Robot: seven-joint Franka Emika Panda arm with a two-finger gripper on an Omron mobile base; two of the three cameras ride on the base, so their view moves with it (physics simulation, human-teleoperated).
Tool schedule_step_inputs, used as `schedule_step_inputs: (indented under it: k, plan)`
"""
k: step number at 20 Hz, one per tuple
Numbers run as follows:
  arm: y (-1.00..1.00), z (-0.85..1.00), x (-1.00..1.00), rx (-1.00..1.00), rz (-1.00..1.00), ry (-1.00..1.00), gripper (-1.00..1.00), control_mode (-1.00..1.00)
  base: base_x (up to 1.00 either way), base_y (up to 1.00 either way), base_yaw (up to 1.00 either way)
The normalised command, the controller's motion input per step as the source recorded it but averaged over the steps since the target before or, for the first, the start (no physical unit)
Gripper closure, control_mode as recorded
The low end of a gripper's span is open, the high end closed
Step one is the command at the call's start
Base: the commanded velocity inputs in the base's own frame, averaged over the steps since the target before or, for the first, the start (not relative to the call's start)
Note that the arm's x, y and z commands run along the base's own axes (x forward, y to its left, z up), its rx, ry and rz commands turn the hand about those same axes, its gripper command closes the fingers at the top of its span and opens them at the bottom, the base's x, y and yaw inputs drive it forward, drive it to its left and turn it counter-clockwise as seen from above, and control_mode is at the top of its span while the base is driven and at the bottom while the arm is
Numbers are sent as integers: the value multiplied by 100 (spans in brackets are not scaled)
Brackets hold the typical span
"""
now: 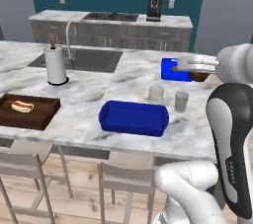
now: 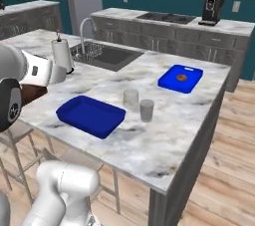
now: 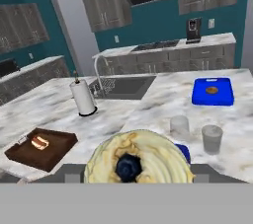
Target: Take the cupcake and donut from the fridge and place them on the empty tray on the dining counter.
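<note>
Clamping cupcake (image 3: pixel 138 155) in tool (image 3: pixel 138 172) above dining counter (image 1: pixel 94 90), two glasses (image 1: pixel 156 94) standing beside tray (image 1: pixel 133 118)

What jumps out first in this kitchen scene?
The royal-blue tray sits empty near the front edge of the marble dining counter, with two grey cups just behind it. In the hand view, a cupcake with a tan top looms large between the gripper's fingers.

The held cupcake (image 3: pixel 134 161) hides most of the tray (image 3: pixel 183 151).
</note>
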Motion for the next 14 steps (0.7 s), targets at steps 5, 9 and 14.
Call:
schedule_step_inputs:
  k: [5, 9, 14]
  plan:
    - [0, 0, 0, 0, 0, 0, 100, 100, 69, 100, -51]
    - [0, 0, 0, 0, 0, 0, 100, 100, 89, 86, -49]
    - [5, -10, 4, 0, 2, 10, 100, -100, 20, 46, -5]
